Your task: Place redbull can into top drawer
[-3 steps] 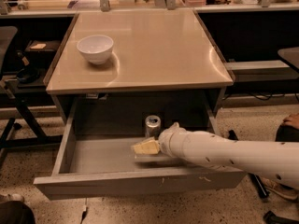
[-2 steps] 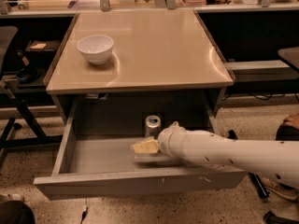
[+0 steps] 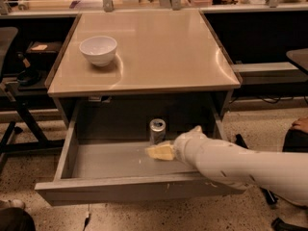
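The redbull can (image 3: 157,130) stands upright on the floor of the open top drawer (image 3: 110,160), near the back and a little right of the middle. My gripper (image 3: 160,151) is inside the drawer, low over the floor, just in front of the can and apart from it. Its pale yellow tip points left. The white arm (image 3: 231,165) comes in from the lower right over the drawer's front panel (image 3: 120,190).
A white bowl (image 3: 98,49) sits on the beige table top (image 3: 159,52) at the back left. A black chair frame (image 3: 19,119) stands to the left. Dark shelving and a counter with clutter run behind the table. A shoe (image 3: 299,125) shows at the right edge.
The gripper and arm have drawn back slightly to the right, away from the can. The can stands where it was in the drawer.
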Robot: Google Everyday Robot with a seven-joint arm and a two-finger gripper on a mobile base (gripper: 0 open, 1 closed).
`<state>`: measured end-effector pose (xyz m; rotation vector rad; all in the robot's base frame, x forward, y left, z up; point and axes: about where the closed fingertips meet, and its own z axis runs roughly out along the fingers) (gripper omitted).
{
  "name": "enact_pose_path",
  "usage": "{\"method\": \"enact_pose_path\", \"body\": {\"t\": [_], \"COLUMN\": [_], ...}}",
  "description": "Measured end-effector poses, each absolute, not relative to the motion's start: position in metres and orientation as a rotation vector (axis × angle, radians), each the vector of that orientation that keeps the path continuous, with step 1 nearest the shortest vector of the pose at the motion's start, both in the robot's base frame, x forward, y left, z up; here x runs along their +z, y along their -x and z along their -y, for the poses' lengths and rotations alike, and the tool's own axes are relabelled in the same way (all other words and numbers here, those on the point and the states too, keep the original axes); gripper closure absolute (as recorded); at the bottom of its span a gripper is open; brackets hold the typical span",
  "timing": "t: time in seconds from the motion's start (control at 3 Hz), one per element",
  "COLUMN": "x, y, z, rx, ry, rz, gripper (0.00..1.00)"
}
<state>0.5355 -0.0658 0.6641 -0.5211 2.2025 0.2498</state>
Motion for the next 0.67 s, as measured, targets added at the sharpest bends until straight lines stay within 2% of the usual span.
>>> {"method": "enact_pose_path", "body": {"t": [0.67], "x": [0.736], "y": [-0.503], "z": [0.169], "rx": [-0.153], "ry": [0.442], "rz": [-2.014], "gripper": [0.0]}}
